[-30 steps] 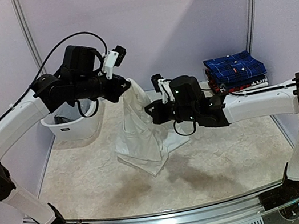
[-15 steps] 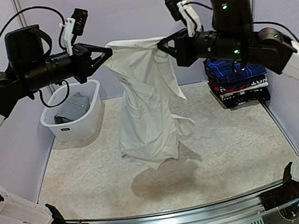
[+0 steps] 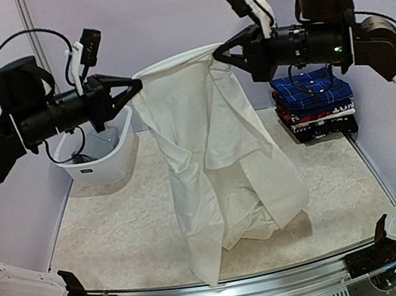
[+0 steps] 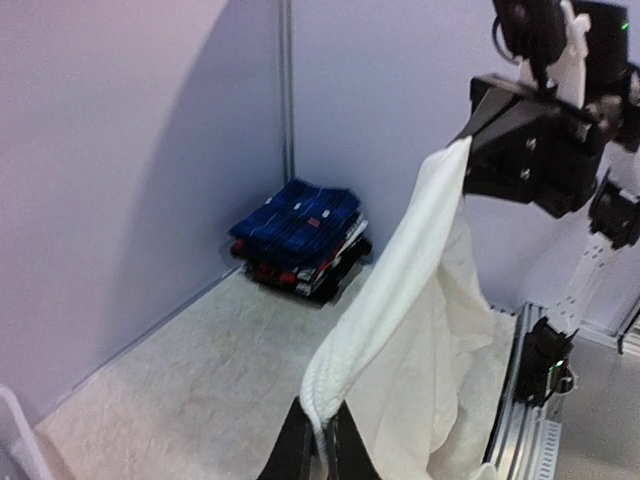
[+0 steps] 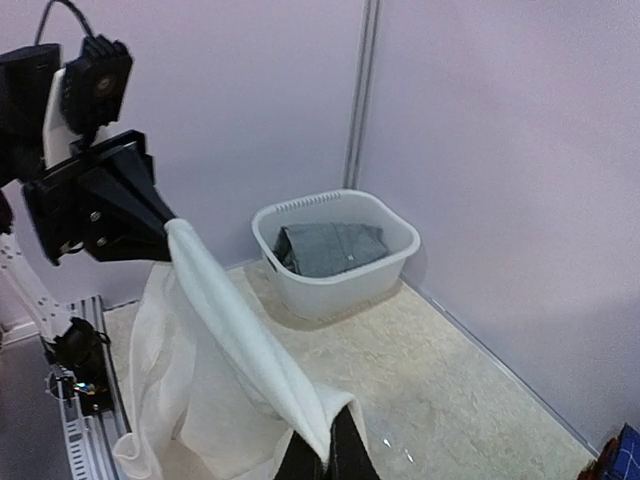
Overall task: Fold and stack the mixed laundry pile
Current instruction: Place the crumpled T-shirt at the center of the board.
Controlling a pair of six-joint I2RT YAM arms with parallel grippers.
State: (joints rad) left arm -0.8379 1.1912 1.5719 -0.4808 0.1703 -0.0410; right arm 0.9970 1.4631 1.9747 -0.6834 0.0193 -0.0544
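Top view: since half a second ago the plain white cloth shirt [image 3: 217, 167] has swung toward the near edge of the pale worktop [image 3: 107, 241]. Its upper edge is drawn straighter between left pincer [image 3: 134, 88] and right pincer [image 3: 218, 54], each pinching one end so it hangs open for folding. Left wrist view: that edge runs up to the opposite pincer, and the folded dark blue plaid stack [image 4: 298, 215] sits in the far corner. Right wrist view: a grey garment [image 5: 330, 247] lies in the white slotted plastic basket [image 5: 330, 295], judged yet to be folded.

Nothing legible
The red tag [image 4: 313, 222] on the folded plaid shirt [image 4: 280, 222] and the white marks below it are too blurred.
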